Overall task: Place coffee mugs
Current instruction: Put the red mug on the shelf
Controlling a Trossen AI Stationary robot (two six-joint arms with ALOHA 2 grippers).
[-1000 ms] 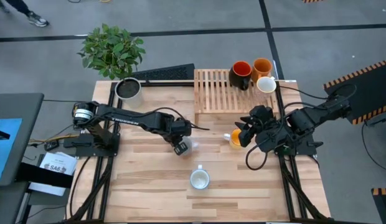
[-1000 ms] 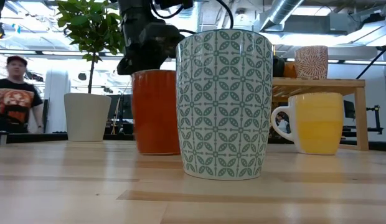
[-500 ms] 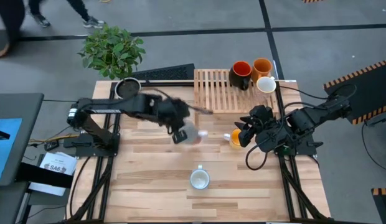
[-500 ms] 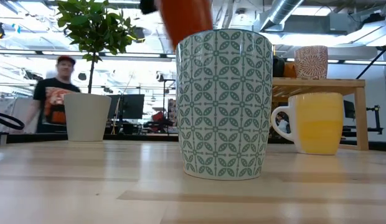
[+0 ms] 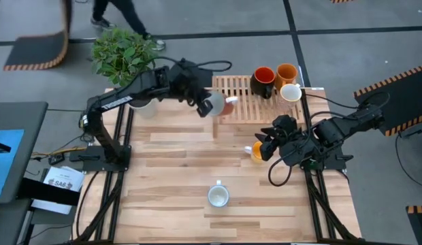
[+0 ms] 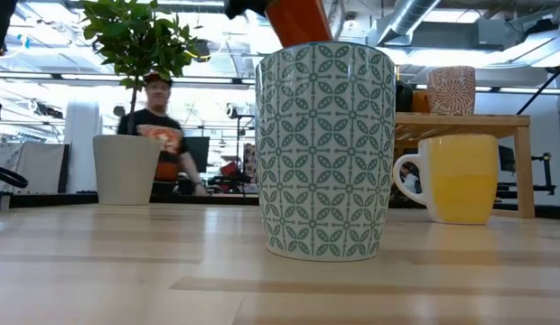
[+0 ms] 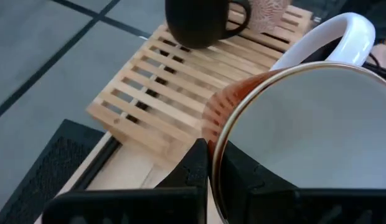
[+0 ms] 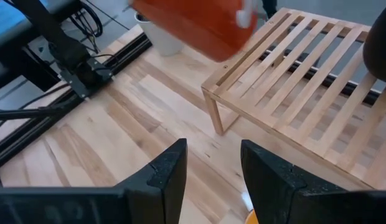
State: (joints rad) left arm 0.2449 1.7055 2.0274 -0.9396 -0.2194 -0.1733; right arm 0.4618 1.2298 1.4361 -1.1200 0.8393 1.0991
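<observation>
Left claw (image 5: 205,105) pinches brown-orange mug (image 5: 216,105), tilted, above wooden rack's (image 5: 248,101) near-left corner. Right claw (image 8: 211,180) spread beside yellow-orange mug (image 5: 256,151).

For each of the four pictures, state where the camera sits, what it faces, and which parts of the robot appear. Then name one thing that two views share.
High view: overhead, facing down on the table; both arms, left hand, right hand.
Low view: at tabletop height, facing the patterned mug; hardly any robot visible.
Left wrist view: on the left arm, facing the slatted rack; own fingers grip the orange mug.
Right wrist view: on the right arm, facing the rack; own open fingers.
Shared: the orange mug.
</observation>
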